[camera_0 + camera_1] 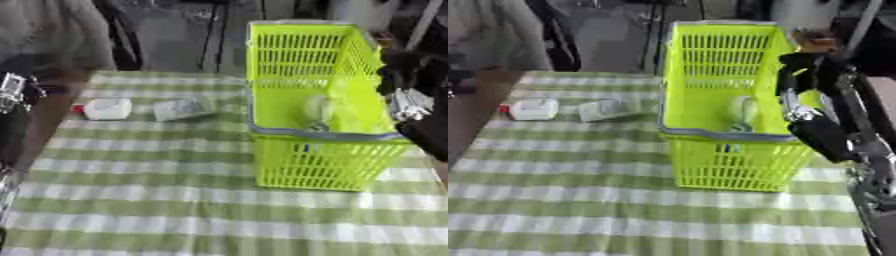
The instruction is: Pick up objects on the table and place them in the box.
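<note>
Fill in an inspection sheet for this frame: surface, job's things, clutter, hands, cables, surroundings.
Surface: green and white checked tablecloth.
Job's things: lime-green plastic mesh basket at right, a pale item inside; white plastic bottle with red cap and clear flat packet lying side by side left of the basket.
Clutter: nothing seen.
Hands: right hand black, beside the basket's right wall, fingers unclear; left hand partly seen at the far left edge.
Cables: nothing seen.
Surroundings: dark floor and frames beyond the table.
</note>
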Robot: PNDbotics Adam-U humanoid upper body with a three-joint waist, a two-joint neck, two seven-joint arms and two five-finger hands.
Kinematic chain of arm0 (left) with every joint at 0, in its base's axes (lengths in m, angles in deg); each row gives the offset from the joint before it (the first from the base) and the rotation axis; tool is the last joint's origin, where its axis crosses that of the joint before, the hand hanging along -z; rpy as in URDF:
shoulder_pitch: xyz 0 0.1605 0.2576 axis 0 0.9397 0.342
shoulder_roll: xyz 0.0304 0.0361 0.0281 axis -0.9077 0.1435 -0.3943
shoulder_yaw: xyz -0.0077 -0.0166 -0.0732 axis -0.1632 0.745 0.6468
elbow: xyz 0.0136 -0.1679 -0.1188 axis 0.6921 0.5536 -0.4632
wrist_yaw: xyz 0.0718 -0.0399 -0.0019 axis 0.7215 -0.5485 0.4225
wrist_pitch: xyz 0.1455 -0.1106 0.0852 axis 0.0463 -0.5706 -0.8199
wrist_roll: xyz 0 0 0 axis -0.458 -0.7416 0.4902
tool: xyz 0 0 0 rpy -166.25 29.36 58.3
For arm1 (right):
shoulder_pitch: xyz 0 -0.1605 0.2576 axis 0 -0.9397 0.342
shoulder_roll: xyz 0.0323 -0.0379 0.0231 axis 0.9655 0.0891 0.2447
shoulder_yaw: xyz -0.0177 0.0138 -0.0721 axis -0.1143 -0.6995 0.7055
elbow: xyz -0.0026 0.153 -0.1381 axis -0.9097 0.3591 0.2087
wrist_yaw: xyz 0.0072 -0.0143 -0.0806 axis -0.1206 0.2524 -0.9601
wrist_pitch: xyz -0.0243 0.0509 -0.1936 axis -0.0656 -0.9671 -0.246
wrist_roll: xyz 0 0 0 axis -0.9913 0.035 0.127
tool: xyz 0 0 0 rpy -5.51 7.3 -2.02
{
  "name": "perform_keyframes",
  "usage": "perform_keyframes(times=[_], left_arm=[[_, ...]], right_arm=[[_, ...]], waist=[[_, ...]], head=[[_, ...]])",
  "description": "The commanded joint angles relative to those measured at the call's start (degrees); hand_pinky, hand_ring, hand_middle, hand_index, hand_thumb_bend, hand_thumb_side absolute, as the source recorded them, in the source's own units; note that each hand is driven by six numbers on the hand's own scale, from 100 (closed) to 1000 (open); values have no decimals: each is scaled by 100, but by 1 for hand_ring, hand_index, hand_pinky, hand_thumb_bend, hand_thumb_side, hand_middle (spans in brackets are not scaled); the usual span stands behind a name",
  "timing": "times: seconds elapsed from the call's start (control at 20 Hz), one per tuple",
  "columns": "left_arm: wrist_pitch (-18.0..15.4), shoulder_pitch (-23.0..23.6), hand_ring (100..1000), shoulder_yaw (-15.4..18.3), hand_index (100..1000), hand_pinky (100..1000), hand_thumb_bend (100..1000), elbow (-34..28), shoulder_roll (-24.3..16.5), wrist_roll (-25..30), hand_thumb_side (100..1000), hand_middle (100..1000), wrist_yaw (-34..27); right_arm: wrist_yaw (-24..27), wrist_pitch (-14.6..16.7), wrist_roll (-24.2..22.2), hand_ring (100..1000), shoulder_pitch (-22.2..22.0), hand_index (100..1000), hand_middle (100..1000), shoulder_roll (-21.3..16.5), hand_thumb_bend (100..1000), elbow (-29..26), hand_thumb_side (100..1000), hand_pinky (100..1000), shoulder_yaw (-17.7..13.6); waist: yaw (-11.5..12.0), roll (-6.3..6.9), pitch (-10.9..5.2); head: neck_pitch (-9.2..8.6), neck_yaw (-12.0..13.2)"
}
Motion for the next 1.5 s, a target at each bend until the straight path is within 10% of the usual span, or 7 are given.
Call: perform_keyframes(times=[0.05, 0.7, 1.0, 1.15, 1.5], left_arm=[[2, -83, 781, 38, 801, 723, 298, -104, -133, 12, 923, 808, -1], [3, -116, 781, 93, 802, 725, 276, -75, -202, 9, 902, 804, 62], [148, -242, 800, 83, 832, 755, 109, 279, -680, 228, 859, 800, 537], [410, -435, 838, -156, 889, 803, 279, 716, -1119, 496, 672, 812, 823], [1052, -1194, 849, -965, 891, 844, 711, 1775, -2179, 1148, 541, 704, 1477]], right_arm=[[-40, 2, 20, 560, 44, 784, 621, -56, 184, -118, 561, 569, -39], [-44, -1, 35, 559, 33, 783, 621, -44, 195, -122, 563, 568, -46], [-60, -5, 26, 559, 14, 783, 621, -100, 199, -109, 563, 567, -43], [-70, -9, 26, 558, -9, 782, 620, -148, 201, -98, 562, 566, -41], [-59, 2, -3, 557, 5, 782, 619, -183, 204, -93, 562, 565, 2]], waist=[[-9, 12, -90], [-26, 33, -95], [-43, 90, -108], [-51, 146, -114], [-163, 189, -72]], head=[[12, -5], [10, -16], [21, -59], [24, -99], [3, -43]])
